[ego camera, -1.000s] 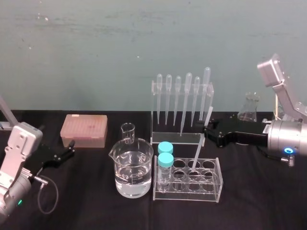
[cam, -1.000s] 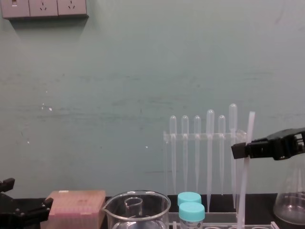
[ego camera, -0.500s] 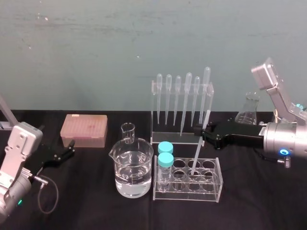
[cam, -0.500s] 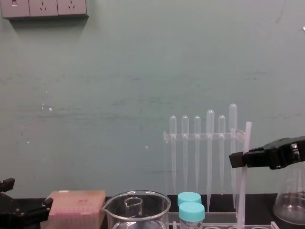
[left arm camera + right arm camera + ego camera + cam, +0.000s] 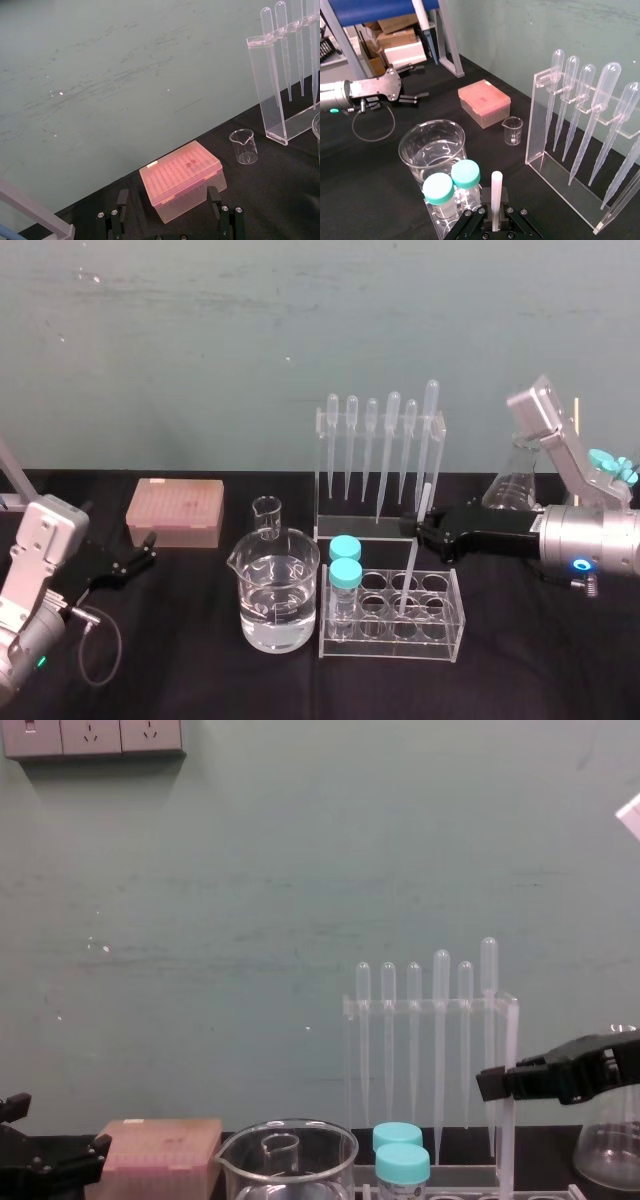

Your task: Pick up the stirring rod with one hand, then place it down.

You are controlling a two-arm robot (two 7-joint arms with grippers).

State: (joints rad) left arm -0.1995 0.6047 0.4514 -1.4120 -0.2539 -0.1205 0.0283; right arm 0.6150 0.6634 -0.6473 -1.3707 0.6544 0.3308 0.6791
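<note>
The black bench (image 5: 200,680) carries a clear pipette stand (image 5: 365,530) at about twelve o'clock from its middle. A beaker of water (image 5: 278,590) sits nearer the robot, and a clear tube rack (image 5: 440,635) lies just beside the beaker, at its three o'clock. The right gripper (image 5: 413,526) reaches in from three o'clock, level with the bench, and its tip lies between the stand and the tube rack. The left gripper (image 5: 140,558) rests far off at nine o'clock, beside a pink box (image 5: 175,510). Its fingers are spread wide and hold nothing, so the right arm is plainly the nearer one. The stirring rod (image 5: 409,575) is pinched in the right gripper, whose jaws are narrowed onto it somewhat above its middle; the right wrist view shows the white rod (image 5: 496,197) rising from between them. The rod's long axis runs close to upright, the top leaning slightly toward one o'clock. Its lower end drops from the gripper into a well of the tube rack, at three o'clock of two teal-capped tubes (image 5: 345,562). Whether that end touches the bottom of the well cannot be told. Setting the rod down probably depends on this: if its foot is seated in the well, the rod should stay leaning there once the jaws part.
</note>
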